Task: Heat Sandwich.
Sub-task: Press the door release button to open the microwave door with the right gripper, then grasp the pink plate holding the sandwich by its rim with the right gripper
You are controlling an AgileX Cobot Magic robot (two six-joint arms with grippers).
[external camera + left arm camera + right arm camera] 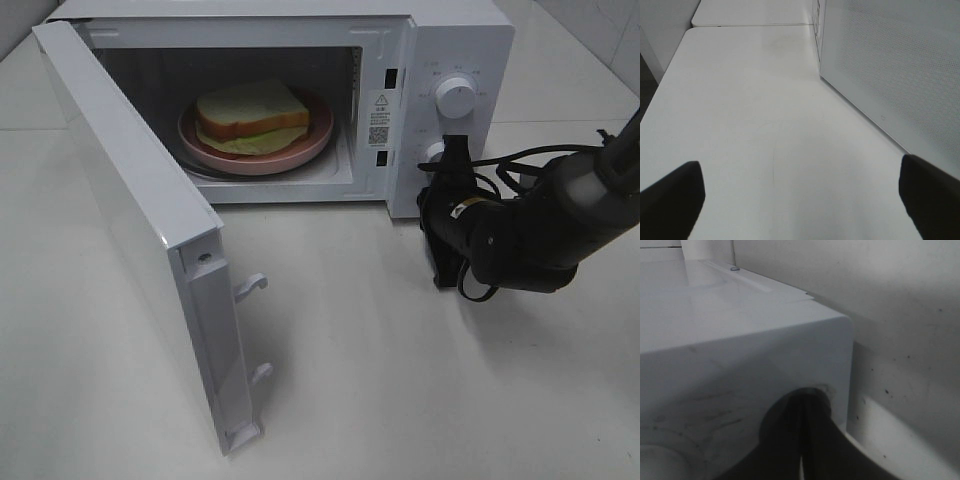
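Observation:
The sandwich (250, 115), pale bread with green and yellowish filling, lies on a round pink plate (300, 150) inside the white microwave (450, 40). The microwave door (140, 200) stands swung wide open to the left. My right gripper (456, 150) is shut with nothing in it, its tips against the control panel beside the lower knob (433, 152). In the right wrist view the right gripper (805, 402) has its shut fingers pressed to the panel near its corner. The left gripper (800, 200) is open and empty over bare table, beside the door's outer face (900, 75). It does not show in the exterior view.
The upper knob (457, 97) sits above the right gripper. Black cables (520, 165) trail from the right arm (540, 235) beside the microwave. The door's latch hooks (250, 285) stick out toward the white table (400, 380) in front.

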